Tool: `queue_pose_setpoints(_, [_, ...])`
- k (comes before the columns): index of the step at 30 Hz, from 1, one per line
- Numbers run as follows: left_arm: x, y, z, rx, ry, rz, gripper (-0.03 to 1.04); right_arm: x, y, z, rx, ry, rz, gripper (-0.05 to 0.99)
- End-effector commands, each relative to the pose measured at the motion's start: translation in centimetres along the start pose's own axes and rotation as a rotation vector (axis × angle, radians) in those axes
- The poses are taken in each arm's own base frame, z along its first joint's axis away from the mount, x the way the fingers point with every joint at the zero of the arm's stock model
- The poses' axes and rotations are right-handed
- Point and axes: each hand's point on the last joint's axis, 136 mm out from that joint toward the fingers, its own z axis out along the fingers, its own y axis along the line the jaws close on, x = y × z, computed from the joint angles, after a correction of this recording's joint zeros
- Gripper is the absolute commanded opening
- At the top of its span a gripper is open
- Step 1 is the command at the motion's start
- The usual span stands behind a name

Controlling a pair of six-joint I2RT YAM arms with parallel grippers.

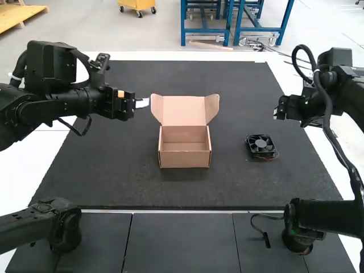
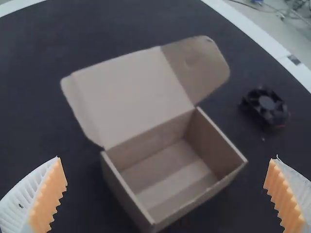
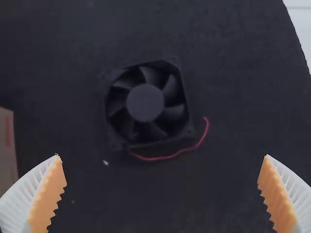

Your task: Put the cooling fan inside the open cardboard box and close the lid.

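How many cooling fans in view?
1. The cooling fan lies flat on the mat, right of the open cardboard box, not touching it. Box interior shows none.

1. cardboard box (image 3: 4, 145), right wrist view: cut by the picture's edge, only a brown sliver shows.
2. Same box, left wrist view: foot of its front wall cut off. High view: floor strip behind the front wall hidden.
3. cooling fan (image 2: 265, 107), beside the box: blades countable in the right wrist view.
4. red wire (image 3: 160, 157): its end at the fan's frame can be traced in the right wrist view.
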Motion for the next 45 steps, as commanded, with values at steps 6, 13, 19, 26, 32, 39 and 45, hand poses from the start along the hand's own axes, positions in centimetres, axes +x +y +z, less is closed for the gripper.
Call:
queue_pose_setpoints(6, [1.7,-1.9,0.2,0.016,0.054,0.075,0.96,-1.2,-1.5,1.2,0.065,0.043,-0.002,0.91])
queue_pose_setpoints(13, [2.4,-0.8,0.1,-0.047,0.062,0.196,0.96,0.5,-2.1,3.1,0.087,0.156,-0.020,0.91])
queue_pose_setpoints(19, [2.7,-0.2,0.0,-0.075,0.067,0.253,0.96,1.2,-2.5,4.6,0.096,0.216,-0.082,0.91])
queue_pose_setpoints(26, [2.6,-0.1,0.0,-0.083,0.064,0.259,0.96,0.7,-2.9,6.4,0.096,0.224,-0.172,0.91])
queue_pose_setpoints(32, [2.4,-0.1,-0.2,-0.085,0.060,0.264,0.96,0.4,-3.2,7.9,0.097,0.231,-0.173,0.91])
queue_pose_setpoints(39, [2.4,0.0,-0.5,-0.088,0.057,0.263,0.96,0.3,-4.9,9.6,0.115,0.254,-0.134,0.91])
queue_pose_setpoints(45, [2.4,0.0,-0.5,-0.090,0.055,0.263,0.96,0.6,-5.2,11.1,0.112,0.292,-0.127,0.91])
